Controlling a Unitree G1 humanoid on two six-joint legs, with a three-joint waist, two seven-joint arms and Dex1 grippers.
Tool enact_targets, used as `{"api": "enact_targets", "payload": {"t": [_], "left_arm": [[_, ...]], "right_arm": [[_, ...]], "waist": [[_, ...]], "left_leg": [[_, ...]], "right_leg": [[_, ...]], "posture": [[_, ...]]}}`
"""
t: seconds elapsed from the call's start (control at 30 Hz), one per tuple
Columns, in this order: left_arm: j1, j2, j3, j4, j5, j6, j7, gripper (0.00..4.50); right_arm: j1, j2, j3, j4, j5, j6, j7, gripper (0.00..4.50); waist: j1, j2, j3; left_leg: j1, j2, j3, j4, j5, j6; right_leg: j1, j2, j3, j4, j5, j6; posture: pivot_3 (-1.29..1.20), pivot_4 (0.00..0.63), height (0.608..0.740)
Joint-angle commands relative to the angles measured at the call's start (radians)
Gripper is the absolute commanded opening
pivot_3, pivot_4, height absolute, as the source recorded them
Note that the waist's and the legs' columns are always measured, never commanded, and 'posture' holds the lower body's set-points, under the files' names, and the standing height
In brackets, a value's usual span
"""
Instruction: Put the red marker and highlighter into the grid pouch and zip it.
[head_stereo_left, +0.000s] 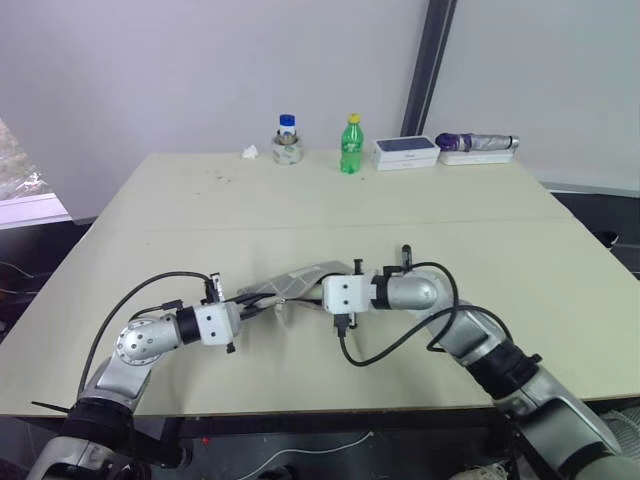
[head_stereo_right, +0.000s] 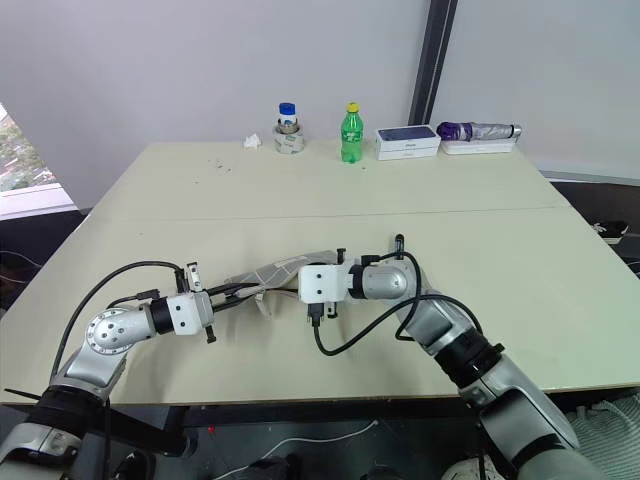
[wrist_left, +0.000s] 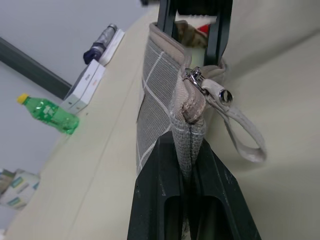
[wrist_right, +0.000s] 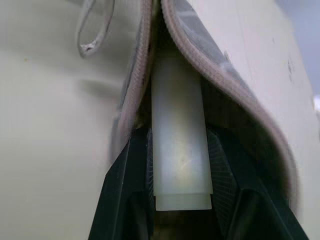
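The grid pouch (head_stereo_left: 292, 281), grey with white lines, lies partly lifted off the table between my two grippers. My left gripper (wrist_left: 190, 150) is shut on the pouch's end seam, just below the zipper pull and its strap loop (wrist_left: 223, 96). From the other side, my right gripper (wrist_right: 177, 134) is shut on the highlighter (wrist_right: 178, 115), a pale yellow barrel whose front end is inside the pouch's open mouth (wrist_right: 220, 70). In the left eye view the right gripper (head_stereo_left: 306, 294) meets the pouch from the right and the left gripper (head_stereo_left: 256, 303) from the left. The red marker is out of view.
Along the table's far edge stand a small blue-lidded jar (head_stereo_left: 288, 140), a green bottle (head_stereo_left: 350, 145), a white box (head_stereo_left: 406, 152), a purple-and-grey folded umbrella (head_stereo_left: 476, 143) and a crumpled paper (head_stereo_left: 250, 152). The tabletop (head_stereo_left: 330, 215) beyond the pouch is bare.
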Motion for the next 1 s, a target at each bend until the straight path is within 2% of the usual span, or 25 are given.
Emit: {"api": "enact_targets", "payload": {"t": [0.03,0.17,0.4,0.5,0.57,0.73,0.8,0.87,1.0], "left_arm": [[-0.019,0.001,0.014,-0.026,-0.036,-0.008,-0.006,0.00],[-0.013,0.002,0.025,-0.021,-0.035,-0.011,-0.010,0.00],[0.013,0.009,0.042,-0.018,-0.036,0.013,-0.003,0.00],[0.022,0.012,0.049,0.001,-0.028,0.013,0.006,0.00],[0.027,0.013,0.051,0.005,-0.020,0.006,0.014,0.00],[0.029,0.011,0.051,0.006,-0.017,0.010,0.030,0.00],[0.030,0.011,0.050,0.008,-0.014,0.006,0.035,0.00],[0.030,0.013,0.050,0.012,-0.007,0.001,0.042,0.00],[0.030,0.006,0.045,0.017,0.004,-0.005,0.054,0.00]], "right_arm": [[-0.023,0.036,0.019,0.028,-0.026,-0.141,-0.008,0.91],[-0.006,0.039,-0.001,0.066,-0.048,-0.183,-0.020,0.91],[0.069,0.012,-0.126,-0.077,0.074,-0.106,0.020,4.39],[0.120,-0.022,-0.199,-0.194,0.173,-0.024,0.070,4.39],[0.198,-0.052,-0.278,-0.310,0.296,0.088,0.100,4.39],[0.365,-0.078,-0.431,-0.494,0.456,0.314,0.049,4.39],[0.422,-0.068,-0.496,-0.539,0.472,0.409,-0.032,4.39],[0.453,-0.045,-0.545,-0.534,0.413,0.460,-0.159,4.39],[0.451,0.062,-0.669,-0.522,0.337,0.632,-0.458,4.39]], "waist": [[0.001,0.000,0.000],[0.003,0.000,0.000],[0.003,0.000,0.000],[0.005,0.000,0.000],[0.006,0.000,0.000],[0.007,0.000,0.000],[0.007,0.000,0.000],[0.006,0.000,0.000],[0.007,0.000,0.000]], "left_leg": [[0.000,0.000,0.000,0.000,0.000,0.000],[0.000,0.000,0.000,0.001,0.000,0.000],[0.000,0.000,0.000,0.000,0.000,0.000],[0.000,0.000,0.000,0.000,0.000,0.000],[0.000,0.000,0.000,0.001,0.000,0.000],[0.000,0.000,0.000,0.000,0.000,0.001],[0.000,0.000,0.000,0.000,0.000,0.001],[0.000,0.000,0.000,0.000,-0.001,0.001],[0.000,0.000,0.001,0.000,0.000,0.001]], "right_leg": [[0.000,0.000,0.000,0.000,0.000,0.000],[0.000,0.000,0.000,0.000,0.000,0.000],[0.000,0.000,0.001,0.000,0.000,0.000],[0.000,0.000,0.001,0.000,0.000,0.000],[0.000,0.000,0.001,0.000,0.000,0.000],[0.001,0.000,0.001,-0.001,0.000,0.000],[0.000,0.000,0.001,-0.001,0.000,0.000],[0.000,0.000,0.002,-0.001,0.000,0.000],[0.000,0.000,0.002,0.000,0.000,0.000]], "posture": [[0.00,0.150,0.740],[0.00,0.150,0.740],[0.00,0.150,0.740],[0.00,0.150,0.740],[0.00,0.150,0.740],[0.00,0.150,0.740],[0.00,0.150,0.740],[0.00,0.150,0.740],[0.00,0.150,0.740]]}}
